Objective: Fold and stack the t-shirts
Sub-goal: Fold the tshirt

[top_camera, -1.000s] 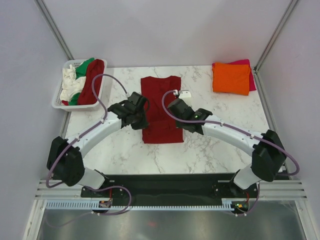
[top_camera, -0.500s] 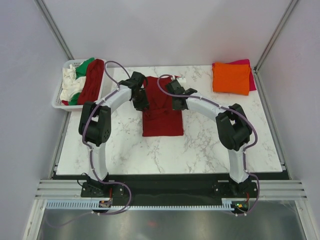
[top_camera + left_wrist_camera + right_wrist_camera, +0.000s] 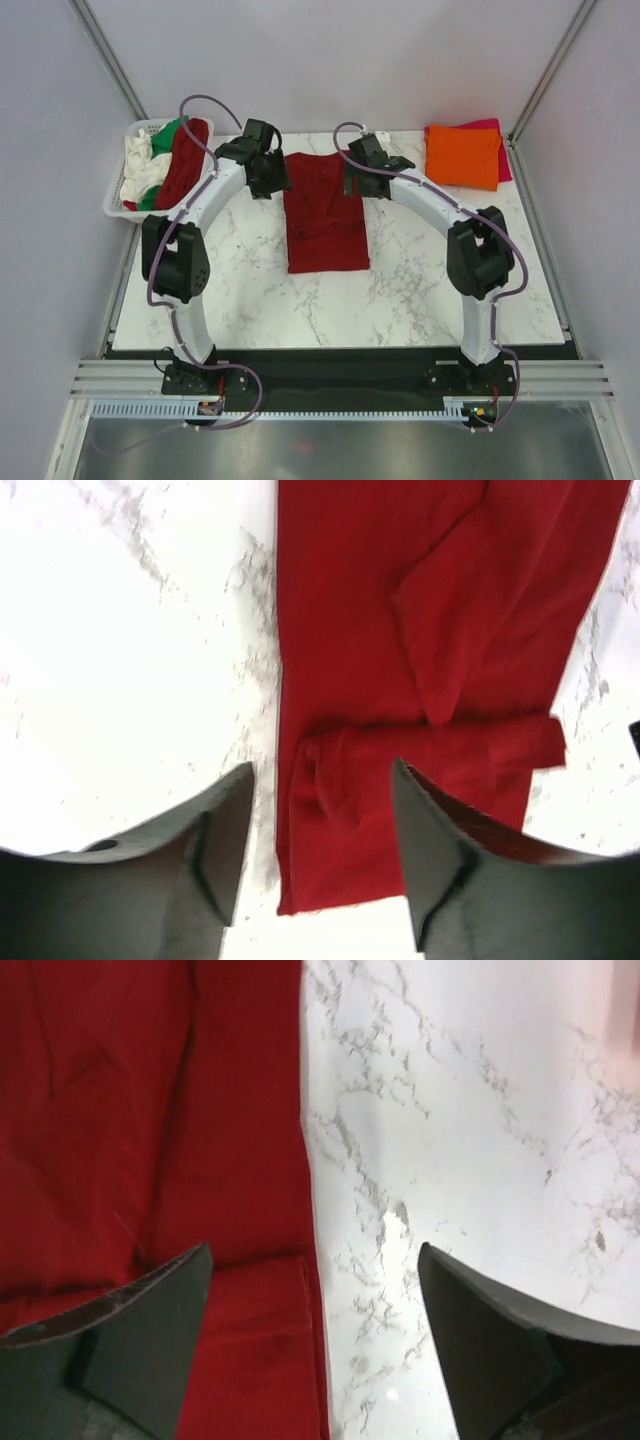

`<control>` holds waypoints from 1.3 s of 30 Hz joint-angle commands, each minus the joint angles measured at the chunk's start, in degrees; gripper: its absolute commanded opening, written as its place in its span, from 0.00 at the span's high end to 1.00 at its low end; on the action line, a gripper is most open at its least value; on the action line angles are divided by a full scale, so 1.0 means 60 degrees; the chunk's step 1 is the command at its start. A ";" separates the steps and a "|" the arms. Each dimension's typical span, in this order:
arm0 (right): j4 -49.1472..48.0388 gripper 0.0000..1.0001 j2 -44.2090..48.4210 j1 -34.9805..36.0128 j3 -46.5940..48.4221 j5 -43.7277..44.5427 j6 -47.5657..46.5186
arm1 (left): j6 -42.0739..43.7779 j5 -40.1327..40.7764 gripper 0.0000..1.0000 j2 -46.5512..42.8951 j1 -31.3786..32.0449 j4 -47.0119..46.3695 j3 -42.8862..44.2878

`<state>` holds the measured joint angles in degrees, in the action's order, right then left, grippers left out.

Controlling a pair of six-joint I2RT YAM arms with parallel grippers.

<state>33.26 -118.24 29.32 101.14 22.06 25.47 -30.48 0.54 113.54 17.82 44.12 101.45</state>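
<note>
- A dark red t-shirt [image 3: 325, 215] lies in the middle of the tabletop [image 3: 250, 310], folded into a long strip that runs from mid-depth toward the far edge.
- At the strip's far end, the left end effector [image 3: 322, 770] and the right end effector [image 3: 315, 1250] hang over its two corners. Both are spread and pinch nothing.
- The wrist and top views show a narrow band of doubled cloth [image 3: 430, 750] lying across the strip's nearer half.
- Only the top view shows the far corners. A white basket [image 3: 118, 205] of heaped t-shirts [image 3: 165, 165] sits at the far left. An orange t-shirt [image 3: 462, 158] lies on a pink t-shirt [image 3: 492, 125] at the far right.
- I judge the lengthwise fold finished and the crosswise fold in hand. Next, both end effectors should pinch the far corners and draw them evenly toward the near hem.
</note>
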 commanded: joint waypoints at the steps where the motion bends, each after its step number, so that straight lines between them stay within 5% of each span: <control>1: -0.0791 0.10 0.1452 0.0123 -0.1629 -0.1051 0.0060 | -0.0076 0.0688 0.41 -0.1709 0.0485 -0.0041 -0.1622; 3: -0.1132 0.16 0.1805 0.0181 -0.2235 -0.2223 0.0236 | -0.0251 0.0278 0.43 -0.2032 0.0793 -0.0684 -0.2315; 6: -0.1571 0.60 0.1689 0.0328 -0.2852 -0.3572 0.0266 | -0.0398 -0.0045 0.47 -0.2077 0.1130 -0.1111 -0.3079; 9: -0.1602 0.81 0.1294 0.0372 -0.2941 -0.4116 0.0266 | -0.0516 -0.0045 0.51 -0.1727 0.1306 -0.1302 -0.3372; 27: -0.1237 0.80 -0.0537 0.0387 -0.1859 -0.4440 -0.0026 | -0.0443 0.0145 0.54 0.0237 0.1629 -0.1567 -0.2539; 33: -0.0066 0.79 -0.1738 0.0006 0.0775 -0.3738 -0.0437 | -0.0194 0.0408 0.54 0.0852 0.1454 -0.1479 -0.1237; 37: 0.0975 0.79 -0.2718 -0.0638 0.3719 -0.3326 -0.0554 | 0.0041 0.0629 0.53 0.1481 0.0957 -0.0606 0.1143; 39: 0.1267 0.70 -0.2881 -0.0915 0.4758 -0.3341 -0.0569 | 0.0114 0.0745 0.51 0.1789 0.0809 -0.0118 0.2130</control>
<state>36.38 -134.89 27.16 119.98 -0.86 23.35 -31.94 2.52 123.42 25.10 40.49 104.97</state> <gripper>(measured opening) 0.267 0.486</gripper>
